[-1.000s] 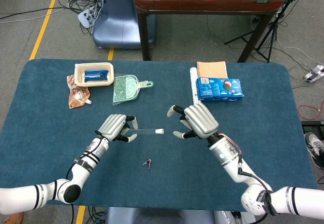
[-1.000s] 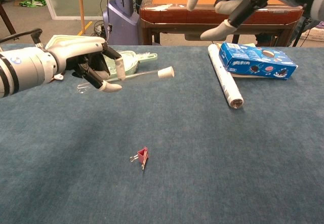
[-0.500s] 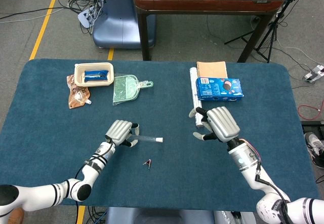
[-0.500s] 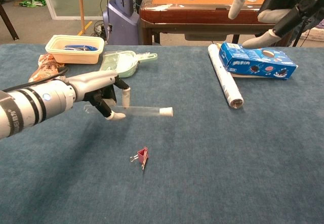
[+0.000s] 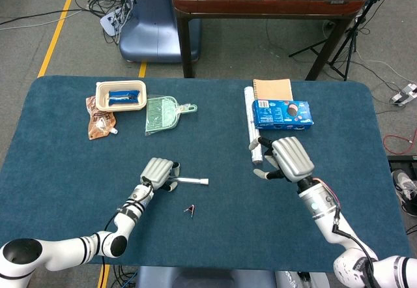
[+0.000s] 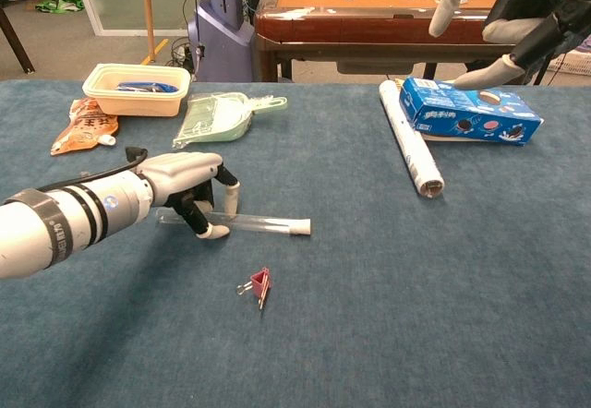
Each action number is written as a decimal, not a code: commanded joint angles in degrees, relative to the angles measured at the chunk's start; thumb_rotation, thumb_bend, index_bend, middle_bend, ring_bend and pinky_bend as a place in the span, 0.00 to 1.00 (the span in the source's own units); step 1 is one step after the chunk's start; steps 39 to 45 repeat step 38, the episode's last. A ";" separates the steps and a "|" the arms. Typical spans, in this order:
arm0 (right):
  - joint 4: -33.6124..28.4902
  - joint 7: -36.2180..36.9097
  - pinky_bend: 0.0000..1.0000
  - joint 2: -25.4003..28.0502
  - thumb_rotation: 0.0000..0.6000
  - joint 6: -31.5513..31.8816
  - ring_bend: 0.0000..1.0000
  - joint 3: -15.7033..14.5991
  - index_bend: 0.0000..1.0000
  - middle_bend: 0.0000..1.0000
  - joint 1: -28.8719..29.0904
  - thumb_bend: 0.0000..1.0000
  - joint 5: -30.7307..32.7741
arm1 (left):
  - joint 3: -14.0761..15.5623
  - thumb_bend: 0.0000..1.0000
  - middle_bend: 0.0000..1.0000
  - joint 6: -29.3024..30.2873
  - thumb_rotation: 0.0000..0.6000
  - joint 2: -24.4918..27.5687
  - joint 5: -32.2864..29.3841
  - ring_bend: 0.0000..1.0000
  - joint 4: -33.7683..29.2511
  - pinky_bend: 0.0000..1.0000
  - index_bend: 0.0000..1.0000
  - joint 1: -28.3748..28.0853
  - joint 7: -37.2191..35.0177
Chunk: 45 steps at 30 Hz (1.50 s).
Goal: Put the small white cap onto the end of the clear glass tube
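The left hand (image 6: 189, 191) holds the capped glass tube (image 6: 254, 222) low over the table, a red clip (image 6: 259, 285) nearby; the right hand (image 5: 285, 159) hangs spread.

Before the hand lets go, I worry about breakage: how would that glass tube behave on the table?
The glass tube is round and lies flat, so it would probably roll. Thin clear glass looks fragile. The white cap sits on its end and may slow rolling slightly. The left hand holds it.

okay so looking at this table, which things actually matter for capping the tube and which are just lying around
Part of the job: clear glass tube, small white cap already on its end, left hand holding the tube.

Just lying about: red binder clip, blue cookie box, rolled paper, green dustpan, beige tray, snack pouch, notebook.
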 commanded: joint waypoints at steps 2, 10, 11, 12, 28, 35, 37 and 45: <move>0.29 0.20 1.00 0.03 1.00 -0.12 1.00 0.19 0.42 0.99 -0.21 0.00 0.15 | -0.82 0.26 1.00 0.11 1.00 2.05 -1.57 0.98 -3.84 0.95 0.24 0.76 0.42; 0.78 -2.01 1.00 4.50 1.00 -0.28 1.00 -1.43 0.42 0.98 -2.64 0.00 1.71 | -0.95 0.26 1.00 4.80 1.00 13.92 -0.25 0.93 -19.21 0.94 0.16 4.21 1.04; 0.62 -2.47 1.00 5.37 1.00 -0.30 1.00 -1.89 0.42 0.97 -3.17 0.00 2.15 | -0.83 0.26 0.99 5.53 1.00 15.74 -0.06 0.90 -21.03 0.93 0.16 4.90 0.92; 0.42 -2.84 1.00 6.24 1.00 -0.25 1.00 -2.34 0.42 0.96 -3.75 0.00 2.60 | -0.68 0.26 0.97 6.36 1.00 17.50 0.20 0.88 -22.68 0.93 0.17 5.64 0.80; 2.75 -3.08 0.33 8.35 1.00 12.86 0.12 -8.35 0.35 0.23 -16.65 0.17 -3.30 | 6.55 0.26 0.45 31.54 1.00 33.78 15.96 0.40 -27.96 0.51 0.19 25.68 -7.74; 2.14 -5.41 0.32 6.78 1.00 18.04 0.11 -9.44 0.34 0.22 -21.00 0.19 -5.12 | 9.56 0.26 0.41 39.06 1.00 34.45 21.80 0.35 -28.86 0.43 0.19 32.54 -8.85; 1.47 -5.64 0.32 6.90 1.00 18.47 0.11 -9.74 0.34 0.22 -21.86 0.19 -5.35 | 10.22 0.26 0.41 40.64 1.00 34.18 23.32 0.35 -29.13 0.43 0.19 34.09 -8.49; 1.20 -5.76 0.32 6.99 1.00 18.48 0.11 -9.84 0.34 0.22 -22.15 0.19 -5.33 | 10.43 0.26 0.41 41.12 1.00 34.10 23.85 0.35 -29.23 0.43 0.19 34.63 -8.35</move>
